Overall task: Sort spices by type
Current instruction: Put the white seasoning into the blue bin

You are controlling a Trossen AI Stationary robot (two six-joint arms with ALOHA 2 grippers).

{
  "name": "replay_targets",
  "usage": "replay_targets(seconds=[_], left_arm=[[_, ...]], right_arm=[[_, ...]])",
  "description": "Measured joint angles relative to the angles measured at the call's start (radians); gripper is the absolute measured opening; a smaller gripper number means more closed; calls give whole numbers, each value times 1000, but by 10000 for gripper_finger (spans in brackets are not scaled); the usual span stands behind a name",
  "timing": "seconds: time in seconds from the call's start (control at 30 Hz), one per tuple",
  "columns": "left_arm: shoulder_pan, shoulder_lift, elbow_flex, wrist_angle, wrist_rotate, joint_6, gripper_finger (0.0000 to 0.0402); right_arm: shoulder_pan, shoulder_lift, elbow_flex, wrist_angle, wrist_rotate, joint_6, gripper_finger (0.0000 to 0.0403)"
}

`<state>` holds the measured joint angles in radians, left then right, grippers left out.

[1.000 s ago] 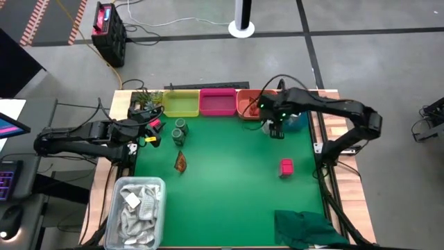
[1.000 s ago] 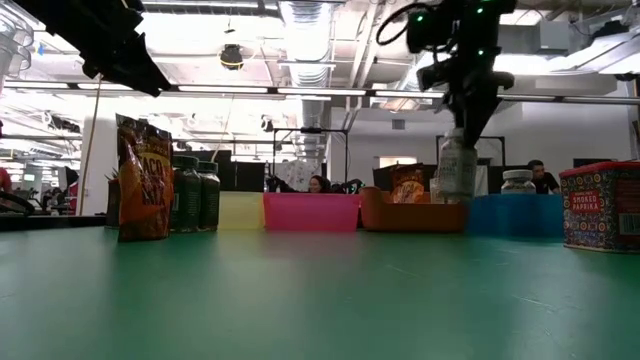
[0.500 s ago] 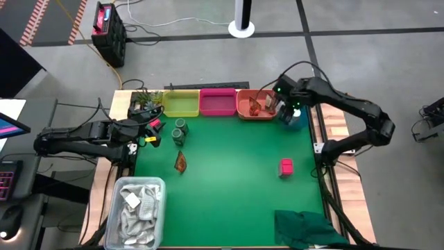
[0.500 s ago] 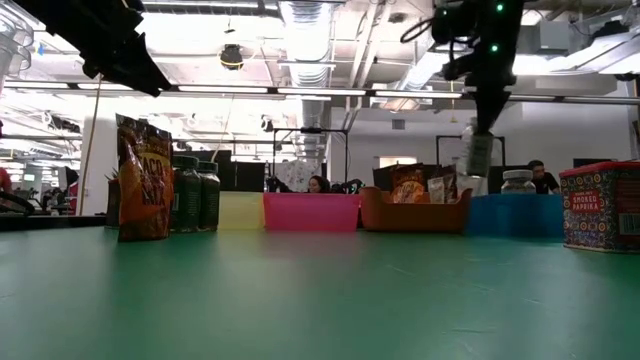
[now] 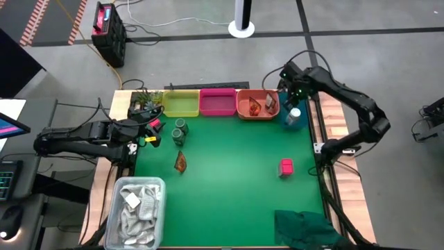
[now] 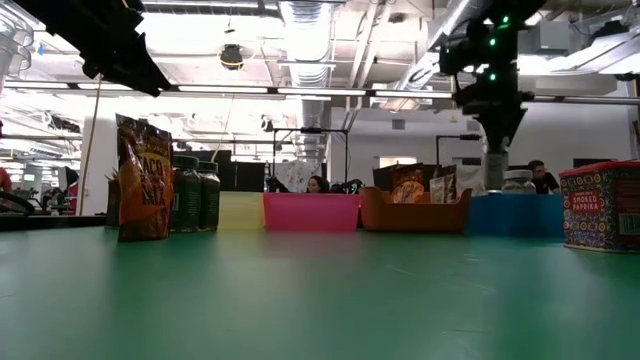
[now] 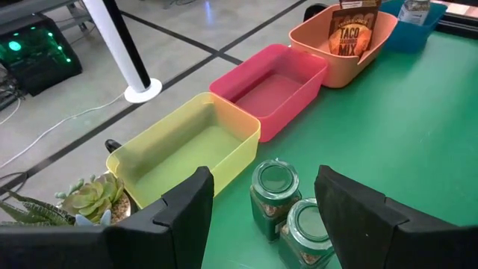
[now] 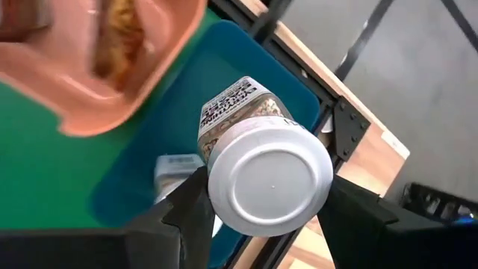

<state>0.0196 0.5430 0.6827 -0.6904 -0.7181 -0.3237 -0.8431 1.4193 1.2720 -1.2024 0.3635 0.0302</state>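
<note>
Right wrist view shows the right gripper (image 8: 261, 196) with its jaws clamped on a white-capped jar (image 8: 265, 168), cap facing the camera, held above the teal tray (image 8: 179, 104). A second white-capped jar (image 8: 175, 170) stands inside that tray, partly hidden behind the held one.

From the high view, the right gripper (image 5: 294, 104) hangs over the teal tray (image 5: 297, 122) at about two o'clock on the green counter (image 5: 229, 173). Just beside it, toward twelve o'clock, the orange tray (image 5: 244, 105) holds two orange-brown packets (image 5: 262, 104). The pink tray (image 5: 217, 103) and the yellow tray (image 5: 180, 104) continue the row toward eleven o'clock.

A pink box (image 5: 286, 167) sits alone at about four o'clock. Two dark green jars (image 5: 180, 131) stand touching each other near ten o'clock, with a third orange-brown packet (image 5: 180, 162) just below them.

The left gripper (image 5: 150, 132) waits at the nine o'clock edge, its jaws released and spread apart, empty. A clear tub of grey-white knitted cloth sits at seven o'clock, and a dark green cloth (image 5: 305, 228) lies at five o'clock.
</note>
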Motion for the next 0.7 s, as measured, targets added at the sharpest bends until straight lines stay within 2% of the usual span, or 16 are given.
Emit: replay_targets(seconds=[0.23, 0.47, 0.7], left_arm=[[0, 0, 0, 0, 0, 0, 224], [0, 0, 0, -1, 0, 1, 224], [0, 0, 0, -1, 0, 1, 224]], right_arm=[[-78, 102, 0, 42, -106, -36, 225], [-97, 188, 0, 53, -126, -54, 228], [-95, 222, 0, 52, -134, -62, 259]])
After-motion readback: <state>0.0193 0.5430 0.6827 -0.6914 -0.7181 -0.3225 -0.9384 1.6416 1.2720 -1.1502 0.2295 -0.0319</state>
